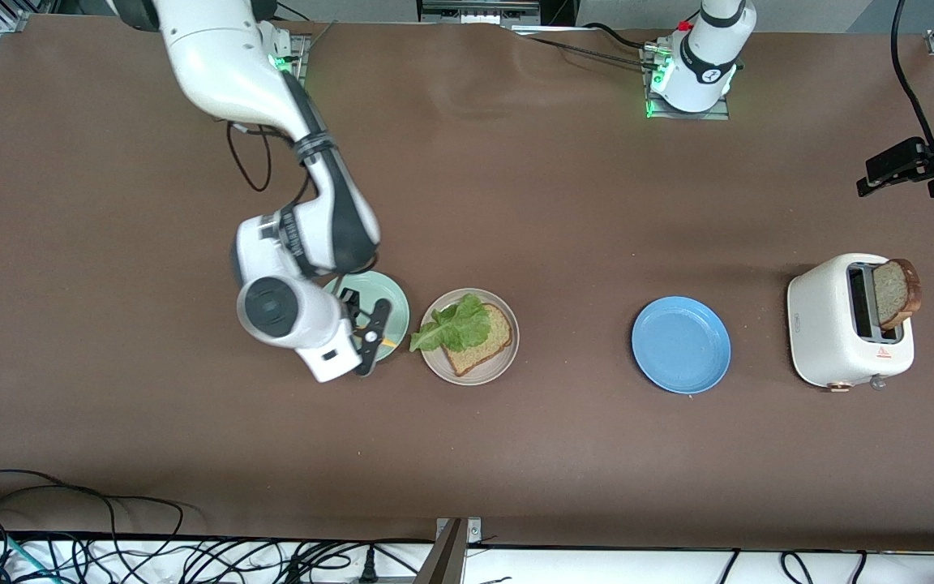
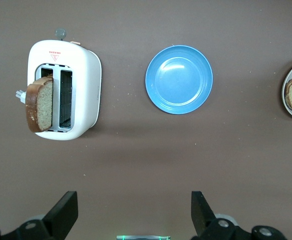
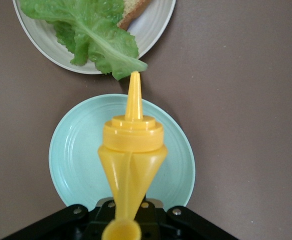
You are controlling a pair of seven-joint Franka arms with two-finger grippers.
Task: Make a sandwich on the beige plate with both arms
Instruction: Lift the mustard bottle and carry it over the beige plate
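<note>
While the right gripper [image 1: 371,334] hangs over the mint-green plate [image 1: 394,302], its fingers are clamped on a yellow squeeze bottle [image 3: 131,165] — nozzle aimed at the lettuce leaf [image 1: 455,324], tip just short of it in the right wrist view. Bottle is held horizontal, off the plate.

Next along toward the left arm's end: the beige plate [image 1: 507,357], touching or nearly touching the mint-green one. It carries one bread slice [image 1: 483,341] with the lettuce on top, leaf spilling over the rim at about 9 o'clock. No top slice on it.

Then the blue plate [image 1: 681,345], well apart from the beige one.

Then the white toaster [image 1: 828,324], second bread slice [image 1: 895,292] standing tilted out of the slot nearer the table end.

Left gripper [image 2: 134,212] — fingers wide apart, holding nothing, up over bare table beside the toaster and blue plate. Left arm waits.
</note>
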